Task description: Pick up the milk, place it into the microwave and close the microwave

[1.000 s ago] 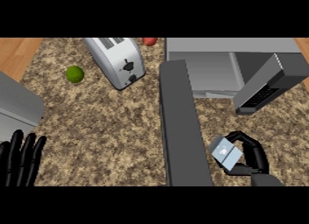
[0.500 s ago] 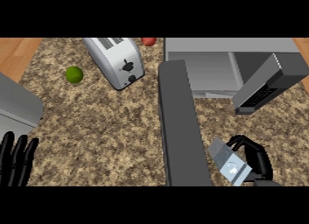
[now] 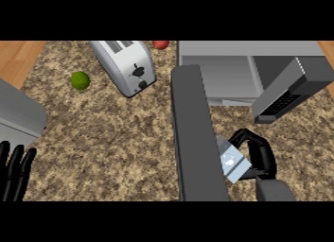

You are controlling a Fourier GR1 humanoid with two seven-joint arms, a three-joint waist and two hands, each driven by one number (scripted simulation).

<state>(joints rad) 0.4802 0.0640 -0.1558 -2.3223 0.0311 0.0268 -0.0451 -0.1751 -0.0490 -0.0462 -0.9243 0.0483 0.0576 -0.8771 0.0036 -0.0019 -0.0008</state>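
Observation:
The milk (image 3: pixel 233 161), a small white and blue carton, is held tilted just right of the microwave's open door (image 3: pixel 191 132). My right hand (image 3: pixel 261 155) is shut on it, black fingers curled over its top and far side. The door is a dark grey slab running from the oven toward me, and the carton touches or nearly touches its inner face. The microwave (image 3: pixel 229 78) stands at the back right with its cavity open and its keypad panel (image 3: pixel 289 92) on the right. My left hand (image 3: pixel 9 170) rests open at the lower left edge, fingers up.
A silver toaster (image 3: pixel 127 66) lies at the back centre, with a green lime (image 3: pixel 80 80) to its left and a red fruit (image 3: pixel 161 44) behind it. A grey appliance (image 3: pixel 9 113) juts in at the left edge. Wooden floor shows past both counter ends.
My right hand has carried the milk leftward, closer to the open door. The left hand has barely moved.

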